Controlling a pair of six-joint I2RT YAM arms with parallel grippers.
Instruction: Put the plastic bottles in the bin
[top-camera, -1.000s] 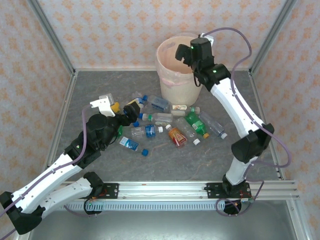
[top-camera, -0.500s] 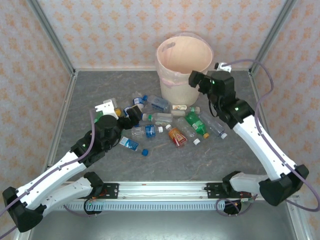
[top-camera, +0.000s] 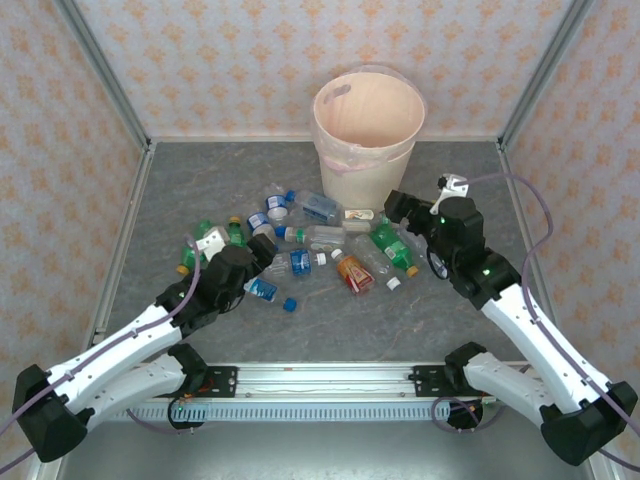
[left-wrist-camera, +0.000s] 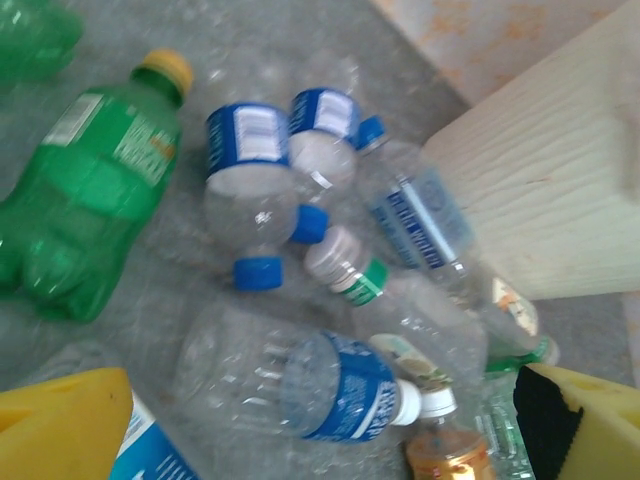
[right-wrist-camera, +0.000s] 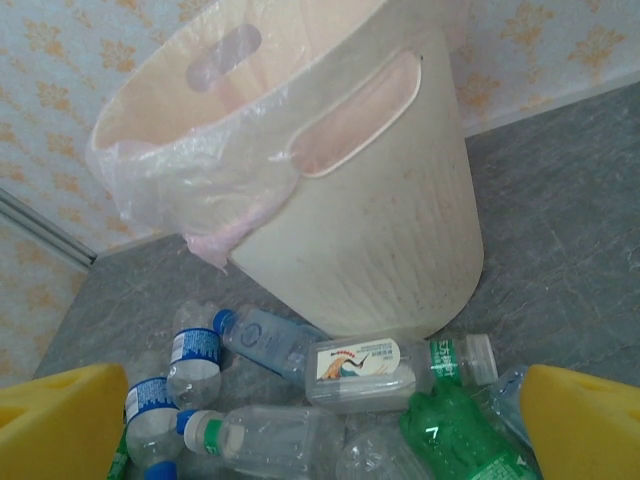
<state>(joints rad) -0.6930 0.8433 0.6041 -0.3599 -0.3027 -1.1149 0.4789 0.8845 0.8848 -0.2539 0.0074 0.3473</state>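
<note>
Cream-beige plastic, the bin (top-camera: 350, 180) is standing near the far edge of the table (top-camera: 200, 180), about midway along it, with a pale pink liner (right-wrist-camera: 170, 190) folding over its rim. The plastic bottles (top-camera: 320, 245) are lying in a loose heap in the middle of the table, just in front of the bin. The farthest ones are resting right beside its foot. Most are clear with blue labels or caps. A green bottle with a yellow cap (left-wrist-camera: 90, 190) is lying at the heap's left end, and an orange-red one (top-camera: 352, 272) is sitting toward the near side.

The left gripper (top-camera: 262, 250) is hanging over the left end of the heap, jaws spread wide and grasping nothing. The right gripper (top-camera: 400, 208) is hanging over the right end, close to the bin's base, jaws likewise released and empty.

Judging by this, nearly all the work is waiting. About a dozen bottles are lying on the table, and the bin's inside is looking bare as far down as the top view reaches.
</note>
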